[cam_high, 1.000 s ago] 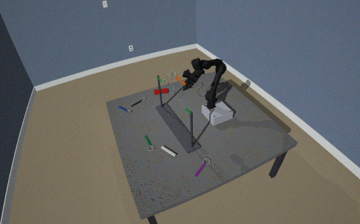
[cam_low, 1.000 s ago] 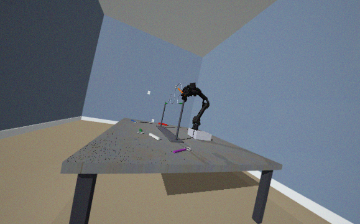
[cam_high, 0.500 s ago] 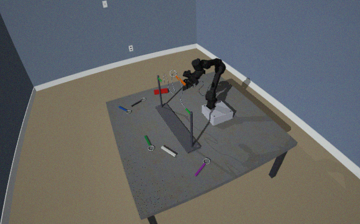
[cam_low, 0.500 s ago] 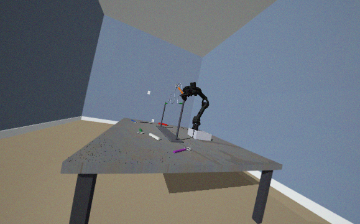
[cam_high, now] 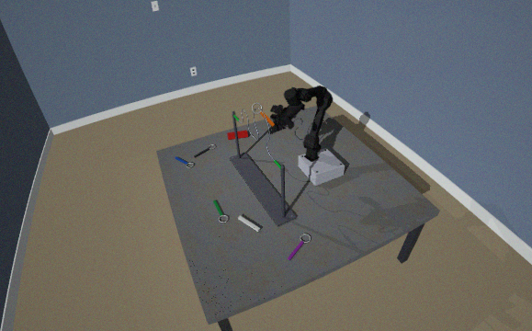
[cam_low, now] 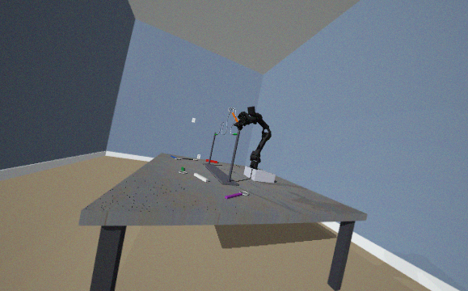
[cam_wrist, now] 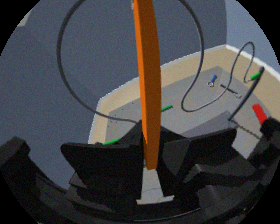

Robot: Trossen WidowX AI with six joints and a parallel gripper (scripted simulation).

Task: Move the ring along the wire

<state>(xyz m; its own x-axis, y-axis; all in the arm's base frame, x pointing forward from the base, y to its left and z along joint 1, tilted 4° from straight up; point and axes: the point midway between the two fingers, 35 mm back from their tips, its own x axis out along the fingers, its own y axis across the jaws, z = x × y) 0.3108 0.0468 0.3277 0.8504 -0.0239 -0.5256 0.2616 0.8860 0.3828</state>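
The pincer (cam_high: 275, 126) (cam_low: 237, 124) (cam_wrist: 144, 123) is clamped on the orange handle (cam_high: 267, 119) (cam_low: 234, 117) (cam_wrist: 150, 75). The ring (cam_high: 256, 108) (cam_low: 231, 110) is located above the pincer, at the handle's far end, beside the upper wire. The red block (cam_high: 238, 135) (cam_low: 212, 161) (cam_wrist: 259, 114) lies below the pincer, on the table (cam_high: 192, 184) (cam_low: 157, 202) (cam_wrist: 191, 95).

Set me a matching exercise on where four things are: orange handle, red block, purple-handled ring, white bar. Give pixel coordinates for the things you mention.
1. orange handle (cam_high: 267, 119) (cam_low: 234, 117) (cam_wrist: 150, 75)
2. red block (cam_high: 238, 134) (cam_low: 212, 161) (cam_wrist: 260, 114)
3. purple-handled ring (cam_high: 297, 249) (cam_low: 234, 196)
4. white bar (cam_high: 249, 222) (cam_low: 201, 177)

A. on the table, beside the green-handled ring (cam_high: 219, 210) (cam_low: 183, 170)
B. between the gripper's (cam_high: 273, 129) (cam_low: 237, 124) (cam_wrist: 150, 150) fingers
C. nearest the exterior camera
D. behind a post in the top view

1-B, 2-D, 3-C, 4-A
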